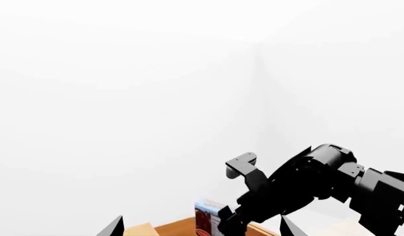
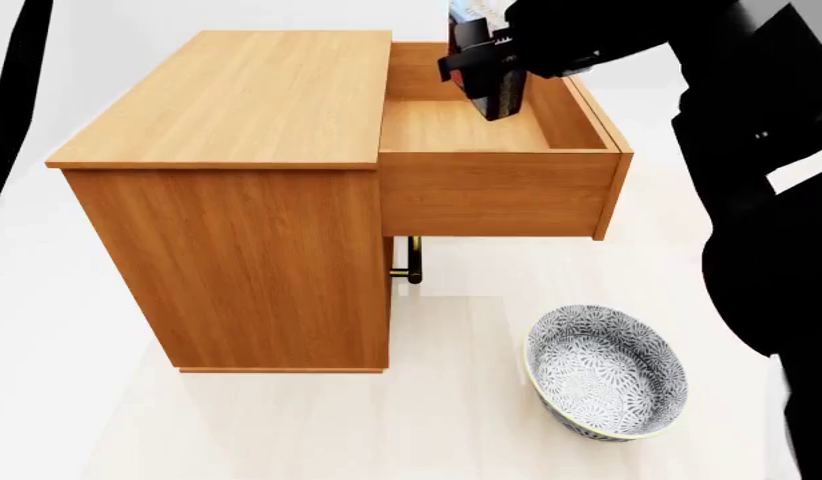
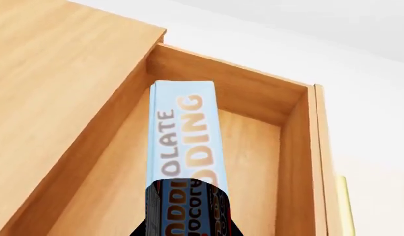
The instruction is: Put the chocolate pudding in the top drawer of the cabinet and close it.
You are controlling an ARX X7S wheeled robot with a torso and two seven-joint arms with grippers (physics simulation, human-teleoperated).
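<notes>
- The right hand (image 2: 489,88) hangs over the open top drawer (image 2: 498,190), pinching the chocolate pudding (image 3: 182,147) — the box is clear of the drawer floor, held above the back half of the cavity.
- In the right wrist view the box's long axis runs straight out from the fingers toward the drawer's rear wall, narrow edge up; the lettered blue face is foreshortened.
- From the head view the pudding sits at about 12 o'clock, at the far end of the drawer, which juts from the cabinet (image 2: 238,170) toward 3 o'clock.
- The coming move, as I judge it, is a short descent: the box already lies between the side walls, so it only needs lowering and letting go.
- The left hand (image 1: 195,228) shows only two dark fingertips set apart, so it is spread and empty — and the farther one from the drawer.
- A patterned bowl (image 2: 607,372) rests on the floor at 5 o'clock, well apart.
</notes>
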